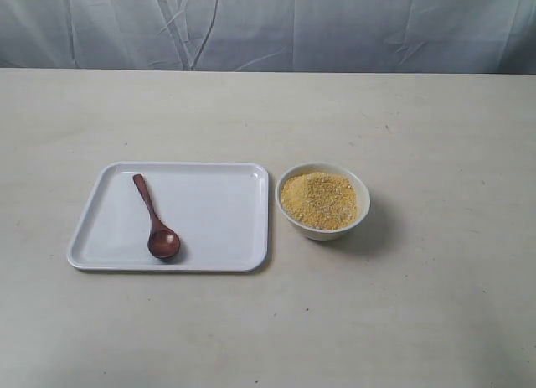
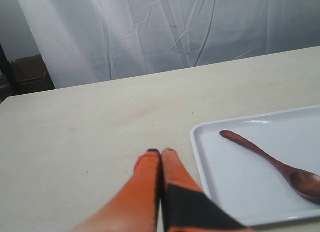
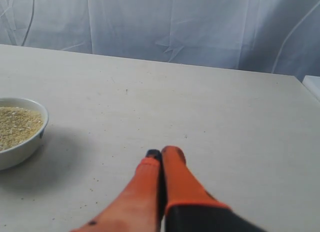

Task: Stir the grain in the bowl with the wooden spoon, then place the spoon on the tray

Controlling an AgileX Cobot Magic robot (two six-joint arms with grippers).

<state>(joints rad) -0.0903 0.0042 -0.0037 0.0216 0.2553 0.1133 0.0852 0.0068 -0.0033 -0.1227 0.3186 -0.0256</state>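
The wooden spoon (image 1: 152, 214) lies flat on the tray (image 1: 222, 216) in the lower left of the exterior view. Its round bowl sits by the middle of the tray's near edge and its slim handle slants up toward the far edge. It keeps mostly to the tray's left half, and the right side is bare white. Just right of the tray, with only a narrow gap to its rim, the bowl (image 1: 325, 230) stands a little right of the frame's centre, filled nearly to its thick rim with the grain (image 1: 320, 200). Both rest on the pale table (image 1: 419, 312) in front of a creased grey-white curtain (image 1: 268, 23). In the left wrist view the left gripper (image 2: 160, 152) has its orange fingers pressed together with nothing between them. It is over bare table just beside the tray's rim. The spoon lies apart from it, inside the tray, with the handle end as its nearest part and the round bowl farthest away. In the right wrist view the right gripper (image 3: 163, 153) also has its fingers pressed tight and empty. It is over open table, with the bowl of grain well off to one side. Neither gripper touches the tabletop.
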